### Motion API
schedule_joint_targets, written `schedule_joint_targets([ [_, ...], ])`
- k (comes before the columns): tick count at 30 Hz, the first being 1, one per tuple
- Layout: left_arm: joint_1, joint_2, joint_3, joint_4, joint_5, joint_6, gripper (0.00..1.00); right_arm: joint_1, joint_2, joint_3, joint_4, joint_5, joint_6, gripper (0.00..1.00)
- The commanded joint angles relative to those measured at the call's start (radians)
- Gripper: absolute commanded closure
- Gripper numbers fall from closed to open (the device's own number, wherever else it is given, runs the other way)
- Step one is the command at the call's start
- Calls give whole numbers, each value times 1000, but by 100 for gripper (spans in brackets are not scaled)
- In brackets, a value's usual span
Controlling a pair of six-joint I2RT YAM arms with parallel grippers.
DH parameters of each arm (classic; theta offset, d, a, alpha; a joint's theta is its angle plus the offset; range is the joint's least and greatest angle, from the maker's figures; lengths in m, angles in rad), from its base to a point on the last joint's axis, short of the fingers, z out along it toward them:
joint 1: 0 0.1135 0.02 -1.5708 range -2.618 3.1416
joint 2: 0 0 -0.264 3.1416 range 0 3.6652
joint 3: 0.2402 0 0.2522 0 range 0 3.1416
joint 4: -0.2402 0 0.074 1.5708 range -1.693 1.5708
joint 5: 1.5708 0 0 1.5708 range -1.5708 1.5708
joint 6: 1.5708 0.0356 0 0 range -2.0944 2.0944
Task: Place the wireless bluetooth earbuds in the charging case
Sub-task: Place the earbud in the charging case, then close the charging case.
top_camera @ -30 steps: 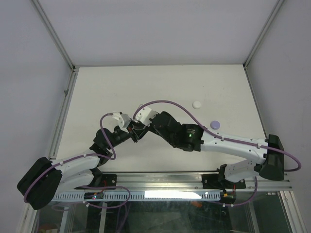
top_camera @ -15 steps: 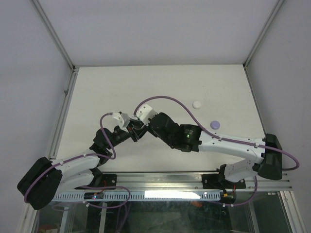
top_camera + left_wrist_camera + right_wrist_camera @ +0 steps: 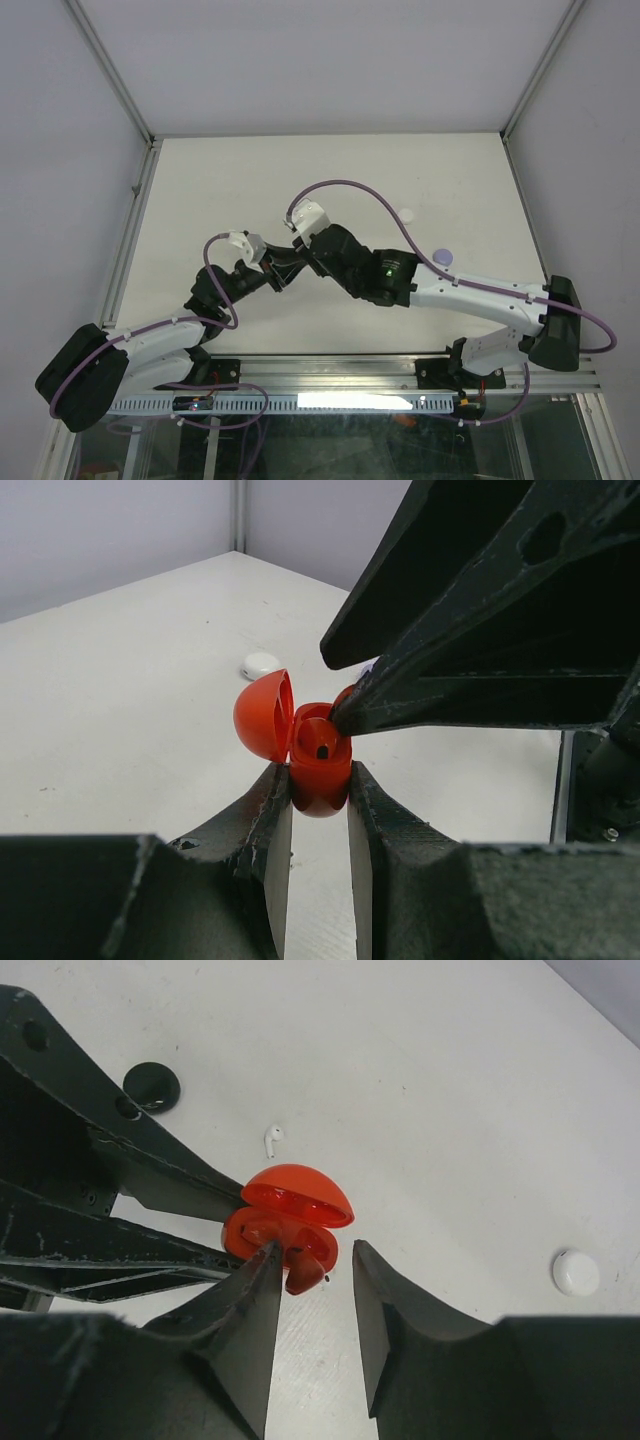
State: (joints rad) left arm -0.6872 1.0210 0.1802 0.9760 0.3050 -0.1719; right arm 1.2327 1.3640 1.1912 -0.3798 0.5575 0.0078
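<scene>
My left gripper point(image 3: 320, 783) is shut on the base of a red charging case point(image 3: 318, 770) and holds it above the table with its lid point(image 3: 262, 714) open. In the right wrist view the case point(image 3: 292, 1192) shows from above, with a red earbud point(image 3: 306, 1271) standing partly out of one well. My right gripper point(image 3: 311, 1257) is open right over the case; its left finger point(image 3: 262, 1280) touches the earbud and the right finger stands clear. Both grippers meet at the table's middle point(image 3: 280, 264). A white earbud point(image 3: 272, 1138) lies on the table beyond the case.
A black round case point(image 3: 152, 1086) lies far left of the white earbud. A white round case point(image 3: 576, 1272) lies to the right, also in the top view point(image 3: 405, 214). A lavender round case point(image 3: 441, 257) sits by the right arm. The table point(image 3: 200, 190) has walls on three sides.
The right wrist has tilted up and swung toward the back, while its fingertips stayed at the red case. The left arm has barely moved.
</scene>
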Motion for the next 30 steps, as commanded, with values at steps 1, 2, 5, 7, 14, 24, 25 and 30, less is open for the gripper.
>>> schedule_joint_targets([
  [1,-7,-13,-6,119,25,1,100,-21,-63,29,16,5,32,62],
  [2,-8,-15,-7,119,25,1,100,-28,-74,20,18,4,32,60],
  [5,-7,-19,-12,130,26,-2,100,-44,-100,-2,24,-11,31,58],
  [7,-8,-23,-16,142,32,-6,100,-53,-109,-14,25,-13,26,57],
  [14,-7,-42,-21,155,61,-23,100,-79,-138,-56,34,-67,23,56],
  [24,-8,-67,-12,107,134,-28,100,-314,-289,-115,121,-556,143,40],
  [25,-7,-66,-13,109,137,-32,100,-341,-295,-116,130,-627,160,36],
  [30,-7,-44,17,113,192,-37,100,-437,-280,-119,178,-925,254,26],
])
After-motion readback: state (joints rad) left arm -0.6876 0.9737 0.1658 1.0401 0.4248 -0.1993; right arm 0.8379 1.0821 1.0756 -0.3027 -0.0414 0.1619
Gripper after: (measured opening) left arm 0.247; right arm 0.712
